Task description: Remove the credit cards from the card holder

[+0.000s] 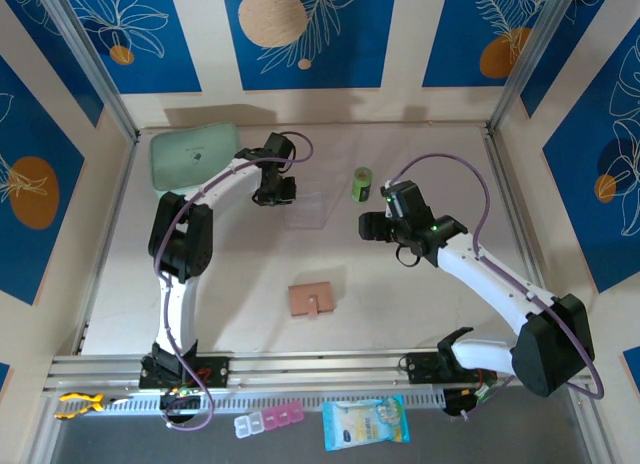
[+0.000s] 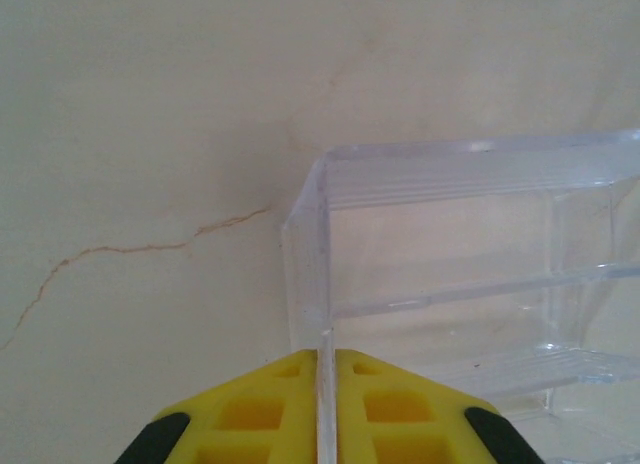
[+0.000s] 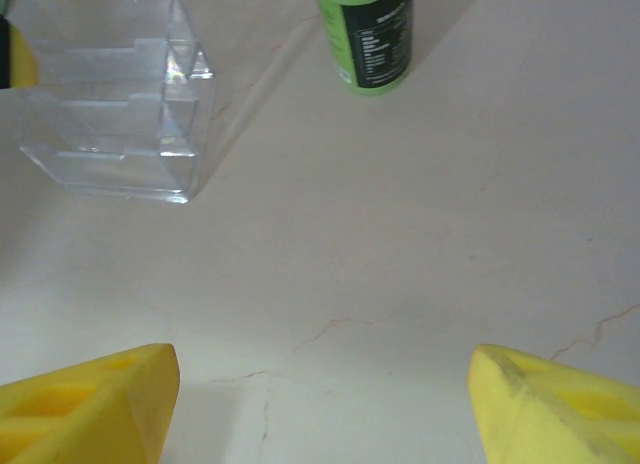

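At the far left of the pale table [image 1: 420, 314] lies a mint-green zip case [image 1: 193, 154], zipped shut, so what it holds cannot be told. Just beside it the left gripper [image 2: 325, 362] pinches the thin side wall of a clear acrylic tiered stand [image 2: 440, 264], its jaws all but together on the wall; the stand's steps are empty. Nearer the arms, mid-table and well apart from both grippers, sits the tan card holder [image 1: 312, 300], folded shut with its tab across the front. Whether the credit cards are inside cannot be told from outside. The holder looks light and soft and would likely slide on the smooth top, so one gripper should pin it while the other lifts the tab. The cards, thin, stiff and slick, want taking by an exposed edge. To the right stands a green bottle [image 3: 368, 34]. The right gripper [image 3: 322, 374] hovers over bare table, jaws wide apart, holding nothing.
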`<state>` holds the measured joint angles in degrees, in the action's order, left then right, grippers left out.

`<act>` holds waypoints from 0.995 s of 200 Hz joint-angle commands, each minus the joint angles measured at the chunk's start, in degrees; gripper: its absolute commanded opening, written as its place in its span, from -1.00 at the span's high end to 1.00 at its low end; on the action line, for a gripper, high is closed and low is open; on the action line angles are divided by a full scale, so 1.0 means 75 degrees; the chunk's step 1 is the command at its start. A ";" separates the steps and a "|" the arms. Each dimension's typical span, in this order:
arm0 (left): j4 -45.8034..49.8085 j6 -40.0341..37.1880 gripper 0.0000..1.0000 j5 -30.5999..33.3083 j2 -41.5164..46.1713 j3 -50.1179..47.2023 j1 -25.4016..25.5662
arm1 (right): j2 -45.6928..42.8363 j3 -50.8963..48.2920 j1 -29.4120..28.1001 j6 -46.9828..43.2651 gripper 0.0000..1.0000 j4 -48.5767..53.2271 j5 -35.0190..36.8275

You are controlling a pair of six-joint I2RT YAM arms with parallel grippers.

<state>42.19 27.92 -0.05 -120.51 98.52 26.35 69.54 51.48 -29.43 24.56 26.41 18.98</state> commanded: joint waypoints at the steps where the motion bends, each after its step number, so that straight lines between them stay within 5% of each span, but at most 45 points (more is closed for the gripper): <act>1: -0.0083 -0.0132 0.73 -0.0180 0.0386 0.0095 -0.0059 | -0.0083 0.0353 -0.0060 0.0433 -0.53 0.0362 -0.0588; 84: -0.0289 -0.0281 0.62 -0.0591 0.1451 -0.0736 -0.0056 | -0.0175 0.0275 -0.0619 0.2903 -0.53 0.0521 -0.1738; 146: -0.0680 -0.0354 0.57 -0.1329 0.3043 -0.2606 -0.0031 | -0.0121 -0.0453 -0.1080 0.7445 -0.68 0.0195 -0.2419; 199: 0.0220 -0.1105 0.49 -0.1076 0.4203 -0.3163 -0.0134 | 0.0142 -0.1149 -0.2451 1.1085 -0.69 -0.0044 -0.1909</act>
<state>39.35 23.81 -8.56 -93.27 75.53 26.20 69.60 44.16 -43.90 89.91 26.76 3.44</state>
